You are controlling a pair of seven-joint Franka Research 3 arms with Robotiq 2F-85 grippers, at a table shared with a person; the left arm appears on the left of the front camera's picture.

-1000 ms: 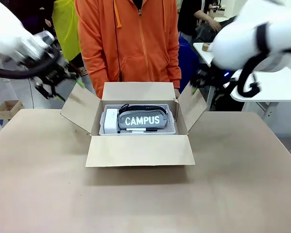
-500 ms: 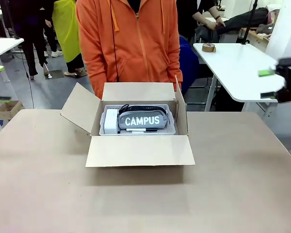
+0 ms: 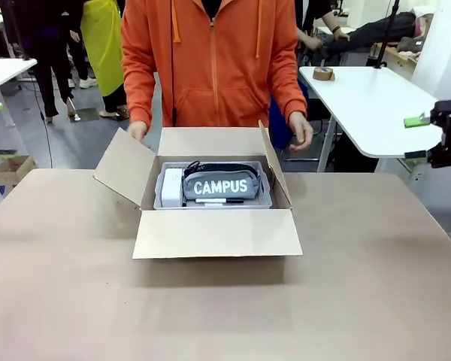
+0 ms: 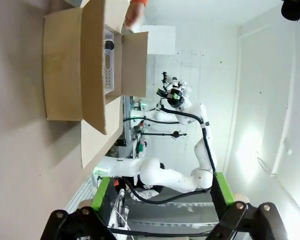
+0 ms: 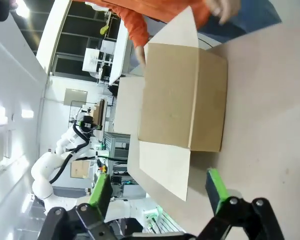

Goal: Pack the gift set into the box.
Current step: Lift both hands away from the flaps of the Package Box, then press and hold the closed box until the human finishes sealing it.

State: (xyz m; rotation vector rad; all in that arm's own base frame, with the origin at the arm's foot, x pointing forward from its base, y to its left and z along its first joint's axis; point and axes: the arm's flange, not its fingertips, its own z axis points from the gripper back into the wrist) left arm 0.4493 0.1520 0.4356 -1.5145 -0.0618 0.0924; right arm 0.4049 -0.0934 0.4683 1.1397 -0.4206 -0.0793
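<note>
The gift set [image 3: 214, 186] lies in the box [image 3: 216, 234], which sits midway on the table [image 3: 361, 293], a person [image 3: 214, 60] just behind it.

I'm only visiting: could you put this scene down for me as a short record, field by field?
box: open, on the table
gift set: inside the box, CAMPUS lettering facing the robot
person: behind the box, one hand by one side flap, the other by the opposite flap
left gripper: open, empty, away from the box
right gripper: open, empty, raised at the table's right
flaps: not yet closed
</note>
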